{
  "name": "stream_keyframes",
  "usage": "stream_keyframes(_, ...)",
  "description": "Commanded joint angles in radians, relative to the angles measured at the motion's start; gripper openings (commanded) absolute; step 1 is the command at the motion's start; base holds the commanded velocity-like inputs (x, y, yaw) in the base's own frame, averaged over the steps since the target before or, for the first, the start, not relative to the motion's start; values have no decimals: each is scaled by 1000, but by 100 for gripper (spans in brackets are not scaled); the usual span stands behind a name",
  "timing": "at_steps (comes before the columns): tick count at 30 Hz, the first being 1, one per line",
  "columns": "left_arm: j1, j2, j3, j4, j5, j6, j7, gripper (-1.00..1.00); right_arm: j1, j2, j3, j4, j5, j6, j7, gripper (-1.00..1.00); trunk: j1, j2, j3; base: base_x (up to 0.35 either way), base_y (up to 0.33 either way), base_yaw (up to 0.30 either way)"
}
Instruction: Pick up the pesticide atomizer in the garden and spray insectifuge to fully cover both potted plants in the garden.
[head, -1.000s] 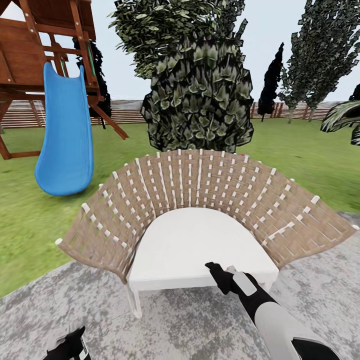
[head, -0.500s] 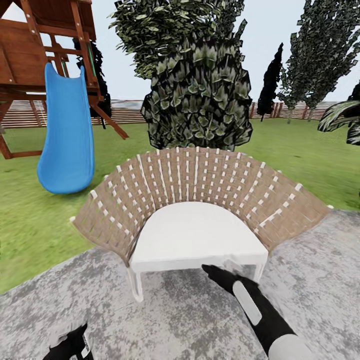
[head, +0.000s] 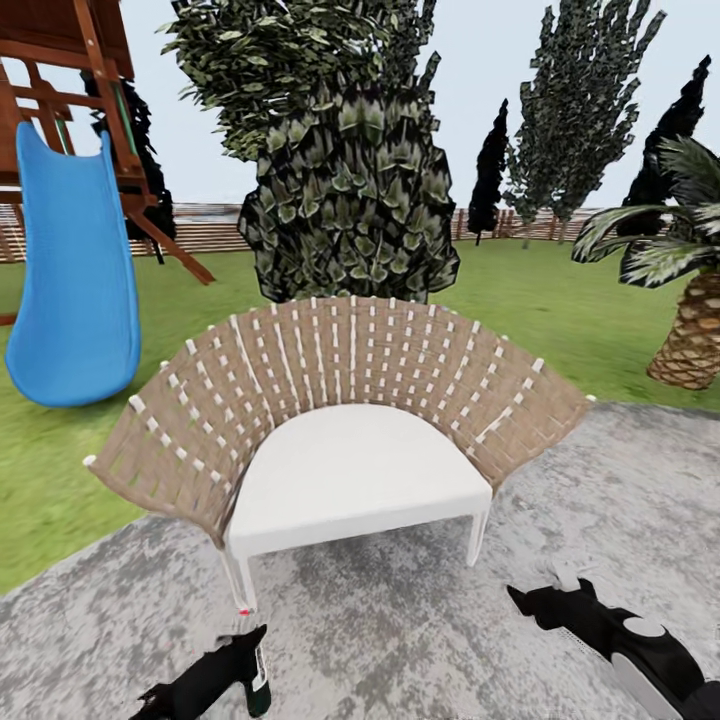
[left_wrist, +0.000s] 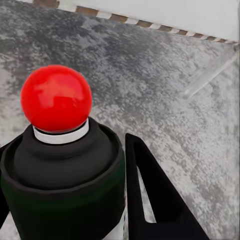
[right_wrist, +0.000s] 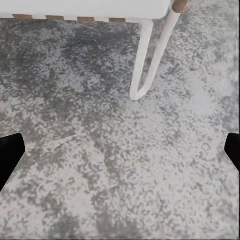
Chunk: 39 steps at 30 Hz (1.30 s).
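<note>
Right arm lower than before, left jaws gripping pesticide atomizer (left_wrist: 62, 165), right jaws spread wide, view swung rightward.

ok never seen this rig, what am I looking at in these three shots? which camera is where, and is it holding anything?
It is a simulated two-armed wheeled robot. The wide shot is from its head camera: a wicker chair with a white seat stands on a grey stone patio, with lawn, a blue slide and trees behind. The other two come from cameras on each wrist. The left gripper has its jaws shut on the pesticide atomizer, a dark green bottle with a red spray head. The right gripper is open and empty, looking down at patio and a chair leg.
</note>
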Motion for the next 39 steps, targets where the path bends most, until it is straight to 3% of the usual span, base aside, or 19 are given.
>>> stream_keyframes(1,-38,-16,-1,23,-26,34,10,-100,0,-11,0,0,-1,5,15,100,0,0,0,0,0,-277)
stream_keyframes(3,-118,-62,-2,62,-103,116,14,-100,0,-19,-3,0,-1,24,46,100,0,0,1,0,0,-278)
stream_keyframes(5,-178,-126,-2,77,-217,205,12,-100,0,-21,-39,0,-1,65,60,100,0,0,2,0,0,-279)
stream_keyframes(8,-199,-156,-4,106,-331,241,7,-100,0,-21,-110,0,-1,98,122,100,0,0,4,0,0,-279)
stream_keyframes(13,-200,-156,-63,133,-340,133,13,-100,0,-20,-116,0,-1,99,130,100,0,0,7,0,-2,-279)
stream_keyframes(25,-201,-157,-71,144,-349,117,17,-100,0,-22,-119,0,-1,100,133,100,0,0,14,-118,-267,-279)
stream_keyframes(32,-201,-157,-70,143,-349,115,8,-100,0,-25,-140,0,-1,124,140,100,0,0,17,-19,-34,-281)
stream_keyframes(33,-201,-157,-71,144,-349,115,8,-100,0,-29,-140,0,-1,144,153,100,0,0,18,0,0,-281)
stream_keyframes(34,-201,-157,-90,145,-349,116,9,-100,0,-48,-157,0,-1,163,221,100,0,0,19,0,0,-281)
stream_keyframes(36,-201,-157,-167,162,-349,118,15,-100,0,-77,-197,0,-1,173,363,100,0,0,20,0,0,-281)
stream_keyframes(38,-200,-158,-170,154,-338,111,21,-100,-1,-77,-190,-1,-1,171,385,100,0,0,20,0,0,-282)
stream_keyframes(39,-201,-159,-170,152,-339,115,17,-100,-2,-76,-188,-2,-1,172,427,100,0,0,21,0,0,-282)
